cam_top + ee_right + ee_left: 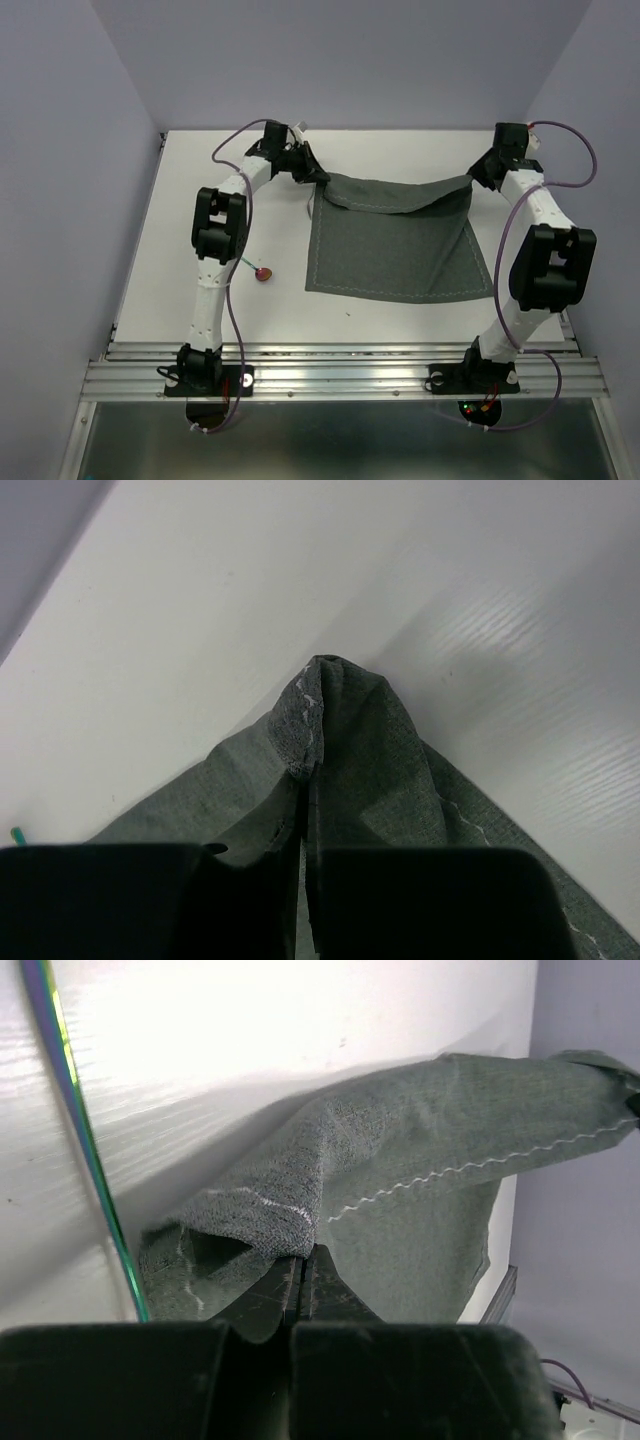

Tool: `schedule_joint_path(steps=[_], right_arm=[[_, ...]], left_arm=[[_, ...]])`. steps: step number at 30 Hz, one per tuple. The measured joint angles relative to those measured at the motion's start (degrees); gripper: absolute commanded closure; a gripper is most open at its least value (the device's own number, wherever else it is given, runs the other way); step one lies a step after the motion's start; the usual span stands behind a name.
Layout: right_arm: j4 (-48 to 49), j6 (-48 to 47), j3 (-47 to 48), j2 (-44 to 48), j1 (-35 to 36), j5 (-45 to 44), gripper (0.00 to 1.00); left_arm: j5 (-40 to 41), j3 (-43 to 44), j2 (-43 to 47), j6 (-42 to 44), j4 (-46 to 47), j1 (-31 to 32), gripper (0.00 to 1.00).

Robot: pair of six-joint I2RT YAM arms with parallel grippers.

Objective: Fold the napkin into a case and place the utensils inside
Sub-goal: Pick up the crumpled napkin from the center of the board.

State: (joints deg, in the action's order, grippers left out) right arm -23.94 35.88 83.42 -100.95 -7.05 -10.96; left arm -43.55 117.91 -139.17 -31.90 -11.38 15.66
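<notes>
Table (390, 325) carries the napkin (400, 250), the largest item, opened out as a single dark grey sheet between the two arms. Its near edge lies flat toward the arm bases, while its far edge is raised off the surface and sags in the middle. That far edge runs left to right and is held at both ends: the left gripper (318, 182) has its jaws clamped on the far-left corner, and the right gripper (474, 180) has its jaws clamped on the far-right corner, with cloth bunched in the grip in each wrist view. Judged from this, the fold in hand calls for both corners to travel together toward the near edge, keeping the seam level. No case exists yet: no pocket is formed and nothing is inside the cloth. The spoon (260, 272) lies on the table left of the napkin, apart from it and just beside the left arm, which is the nearer. The second utensil cannot be identified with certainty.
</notes>
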Motion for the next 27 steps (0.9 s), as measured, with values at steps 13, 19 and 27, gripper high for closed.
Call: schedule_joint_path(steps=[13,19,27], right_arm=[[2.29,2.16,0.04,-9.60,4.94,4.39,0.99],[5.53,4.57,-3.50,-10.69,10.91,6.29,0.99],[7.10,6.62,-4.72,-10.73,10.84,5.18,0.99]], left_arm=[[2.12,-6.34,-2.43,0.90,-2.14,-2.29,1.00],[6.75,-16.41,5.60,3.54,-4.02,-8.90,1.00],[8.72,-15.74,6.54,5.29,-5.33,-14.75,1.00]])
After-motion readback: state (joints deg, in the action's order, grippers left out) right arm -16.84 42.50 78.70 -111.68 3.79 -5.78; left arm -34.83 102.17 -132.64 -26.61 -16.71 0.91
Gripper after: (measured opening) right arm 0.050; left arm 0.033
